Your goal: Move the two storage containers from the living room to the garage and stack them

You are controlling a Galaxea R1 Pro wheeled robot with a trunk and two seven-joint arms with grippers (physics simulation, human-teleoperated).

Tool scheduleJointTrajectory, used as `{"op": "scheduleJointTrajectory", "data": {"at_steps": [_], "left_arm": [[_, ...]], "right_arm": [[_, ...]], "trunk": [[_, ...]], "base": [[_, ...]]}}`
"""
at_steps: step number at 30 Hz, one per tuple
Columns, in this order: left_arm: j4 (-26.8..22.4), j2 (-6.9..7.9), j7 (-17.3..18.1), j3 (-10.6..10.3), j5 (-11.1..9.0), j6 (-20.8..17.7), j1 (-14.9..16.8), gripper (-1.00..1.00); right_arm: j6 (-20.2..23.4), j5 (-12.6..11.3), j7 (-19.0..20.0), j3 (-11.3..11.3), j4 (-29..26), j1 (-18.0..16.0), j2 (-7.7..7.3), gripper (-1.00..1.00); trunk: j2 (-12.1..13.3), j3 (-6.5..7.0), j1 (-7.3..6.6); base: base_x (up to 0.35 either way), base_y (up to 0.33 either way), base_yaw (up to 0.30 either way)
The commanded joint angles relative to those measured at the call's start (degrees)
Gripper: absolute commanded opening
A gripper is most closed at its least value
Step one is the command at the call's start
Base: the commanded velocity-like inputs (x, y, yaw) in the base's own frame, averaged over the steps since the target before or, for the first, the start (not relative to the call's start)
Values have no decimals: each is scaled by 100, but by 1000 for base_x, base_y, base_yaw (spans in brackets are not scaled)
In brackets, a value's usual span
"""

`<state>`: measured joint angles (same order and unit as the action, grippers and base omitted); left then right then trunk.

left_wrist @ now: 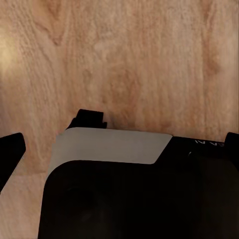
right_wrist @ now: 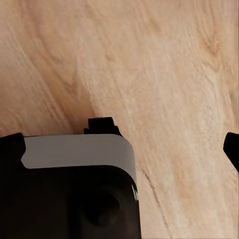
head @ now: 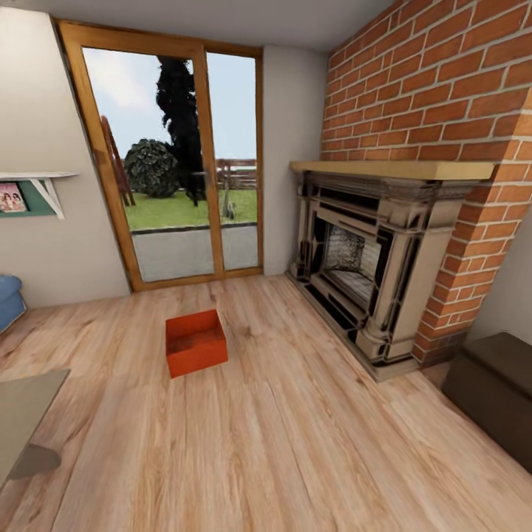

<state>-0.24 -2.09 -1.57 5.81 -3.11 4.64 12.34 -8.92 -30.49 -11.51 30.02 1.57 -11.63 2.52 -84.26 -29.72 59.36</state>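
Observation:
One orange-red lidless storage container (head: 196,343) stands on the light wood-plank floor of the living room, in front of the glass doors (head: 177,170) and left of the brick fireplace (head: 369,273). The second container and the garage are out of view. In the left wrist view my left gripper (left_wrist: 119,144) hangs over bare planks, its dark fingertips (left_wrist: 10,152) far apart at the frame's sides. My right gripper (right_wrist: 122,147) does the same in the right wrist view, one fingertip (right_wrist: 232,149) showing at each side edge. Neither holds anything. Both are well short of the container.
A dark brown low cabinet (head: 495,391) sits at the right by the brick wall. A tan flat surface (head: 22,414) lies at the left front, with a blue seat (head: 9,299) and a wall shelf (head: 37,188) behind it. My own black and grey body (left_wrist: 129,199) lies under the wrists.

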Motion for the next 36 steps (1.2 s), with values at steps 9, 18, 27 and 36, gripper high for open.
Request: {"op": "scheduleJointTrajectory", "data": {"at_steps": [9, 18, 27, 36], "left_arm": [[9, 0, -2, 27, -32, 20, 5, 100], [10, 5, -8, 29, -32, 20, 5, 100], [9, -1, -8, 27, -32, 20, 5, 100], [8, 2, -4, 28, -32, 24, 4, 100]], "right_arm": [[-31, -53, -5, 48, 19, -6, 9, 100], [-31, -53, -4, 48, 19, -6, 8, 100], [-31, -53, -8, 48, 19, -6, 3, 100], [-31, -53, -6, 48, 19, -6, 4, 100]], "trunk": [[-3, -6, 3], [-3, -6, 3], [-3, -6, 3], [-3, -6, 3]], "base": [[324, 0, 257], [325, 0, 269], [325, 0, 269], [324, 0, 269]]}}
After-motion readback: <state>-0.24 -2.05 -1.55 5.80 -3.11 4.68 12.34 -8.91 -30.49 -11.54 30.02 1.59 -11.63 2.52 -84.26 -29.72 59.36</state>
